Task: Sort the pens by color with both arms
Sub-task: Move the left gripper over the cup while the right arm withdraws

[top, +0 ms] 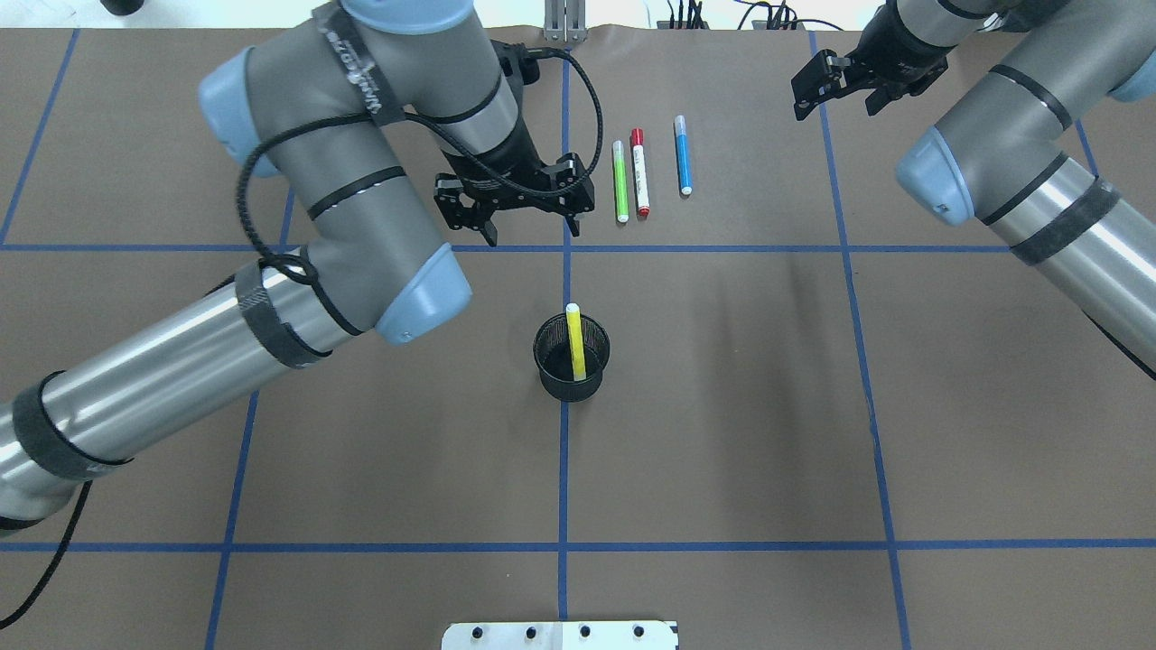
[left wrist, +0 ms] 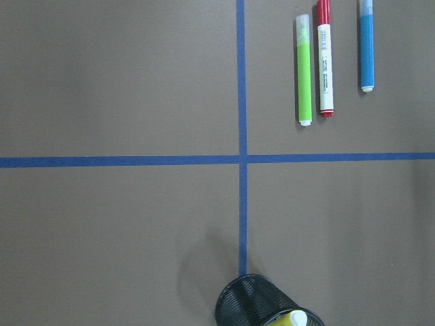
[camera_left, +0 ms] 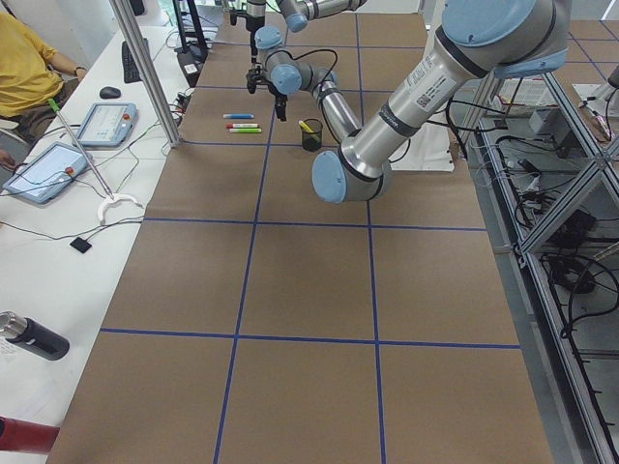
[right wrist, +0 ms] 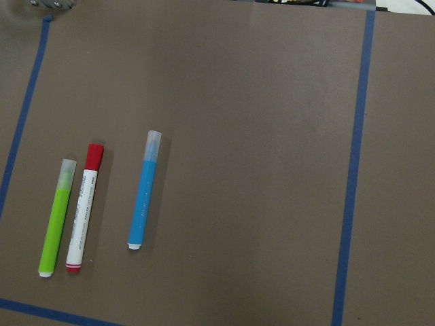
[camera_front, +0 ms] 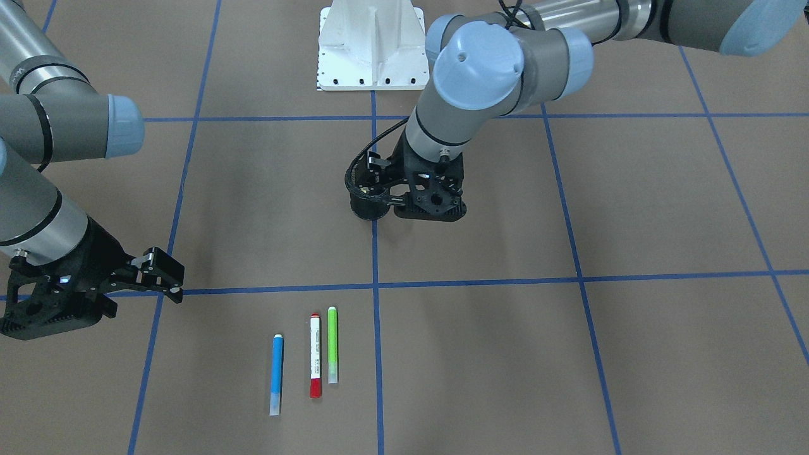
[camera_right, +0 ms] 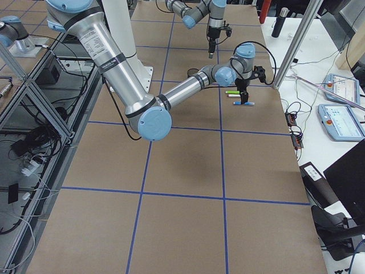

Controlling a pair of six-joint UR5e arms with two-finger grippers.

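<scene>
My left gripper (top: 531, 217) released, empty; lime green highlighter (top: 620, 181) just frame-right, axis vertical; right gripper (top: 835, 101), also released, farther.

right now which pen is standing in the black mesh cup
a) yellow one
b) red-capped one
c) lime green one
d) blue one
a: the yellow highlighter leans inside the black mesh cup, while the blue pen, the red-capped pen and the lime green highlighter lie side by side on the table beyond it.
</scene>
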